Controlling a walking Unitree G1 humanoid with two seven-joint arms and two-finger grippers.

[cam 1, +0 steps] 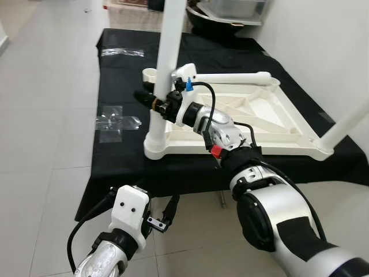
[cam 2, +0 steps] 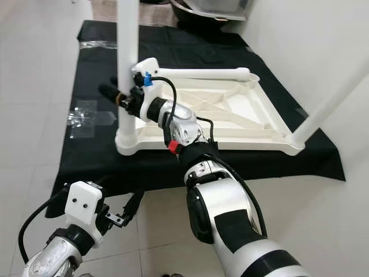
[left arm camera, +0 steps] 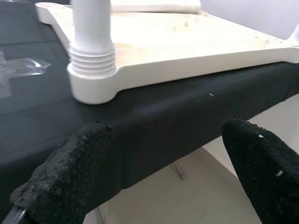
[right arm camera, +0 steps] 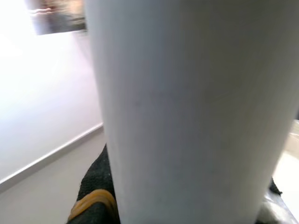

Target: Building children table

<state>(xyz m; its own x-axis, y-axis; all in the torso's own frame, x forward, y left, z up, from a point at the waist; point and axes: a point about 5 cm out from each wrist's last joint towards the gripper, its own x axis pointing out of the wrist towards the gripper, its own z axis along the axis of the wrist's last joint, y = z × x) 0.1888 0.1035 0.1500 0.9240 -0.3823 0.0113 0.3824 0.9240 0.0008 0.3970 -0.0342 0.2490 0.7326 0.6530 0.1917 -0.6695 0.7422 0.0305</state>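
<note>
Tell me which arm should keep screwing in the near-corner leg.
Right. Its end effector already clasps the upright leg above the tabletop corner; the left end effector hangs open in front of the cloth edge.

I log positions against the tabletop [cam 1: 253, 124], which lies upside down on the cloth-covered surface [cam 1: 121, 156].

- Upright leg [cam 1: 168, 63]: stands in the tabletop's near-left corner socket.
- Second upright leg [cam 1: 346, 124]: stands at the tabletop's near-right corner.
- Loose leg [cam 1: 233, 77]: lies across the tabletop's far edge.
- Right gripper [cam 1: 153, 101]: at the near-left corner, fingers either side of the upright leg.
- Left gripper [cam 1: 164, 216]: in front of the tabletop, higher than the surface's near edge, over the floor.
- Clear tape [cam 1: 115, 121]: on the surface, left of the tabletop.
- Another strip of clear tape: on the surface, left of the tabletop and farther back.
</note>
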